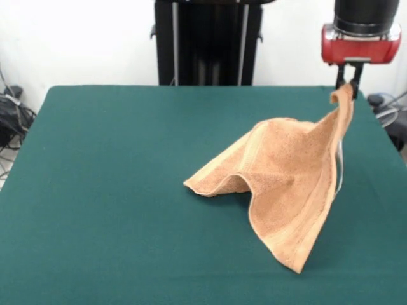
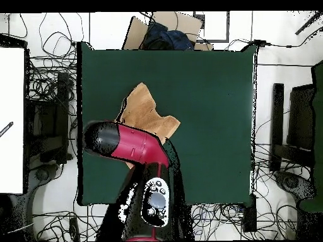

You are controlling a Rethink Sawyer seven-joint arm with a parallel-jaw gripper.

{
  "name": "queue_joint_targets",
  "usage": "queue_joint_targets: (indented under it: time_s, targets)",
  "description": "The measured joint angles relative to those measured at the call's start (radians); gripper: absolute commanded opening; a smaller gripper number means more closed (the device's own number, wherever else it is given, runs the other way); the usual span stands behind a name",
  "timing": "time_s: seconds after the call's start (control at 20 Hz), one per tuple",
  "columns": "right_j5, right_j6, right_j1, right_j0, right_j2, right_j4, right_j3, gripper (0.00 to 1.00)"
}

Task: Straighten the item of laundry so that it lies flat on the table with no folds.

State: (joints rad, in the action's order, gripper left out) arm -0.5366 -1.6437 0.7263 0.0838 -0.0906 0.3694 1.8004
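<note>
towel: soft, light terry cloth; it drapes and buckles under its own weight, so expect it to sag and fold wherever you let it go slack.
grip point: take it by a corner or a banded edge, as it is taken now; a hold in the middle would only bunch it.
gripper: pinched tight on one corner of the towel, holding that corner up off the table.
towel vs gripper: it hangs down and to the left from the gripper, in the front view.
position: right half of the table; the lower part rests on the felt, with a raised hump along the left edge.
overhead: the arm covers the held corner.
</note>
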Motion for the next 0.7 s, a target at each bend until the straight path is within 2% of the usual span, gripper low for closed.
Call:
queue_joint_targets:
  time_s: [0.25, 0.3, 0.7]
  targets:
    - [0.017, -0.001, -0.001, 0.0, -0.01, 0.0, 0.0, 0.0]
    - [0.023, -0.001, 0.0, 0.0, -0.017, 0.0, 0.0, 1.0]
    - [0.037, -0.001, 0.0, -0.001, -0.028, 0.0, 0.0, 1.0]
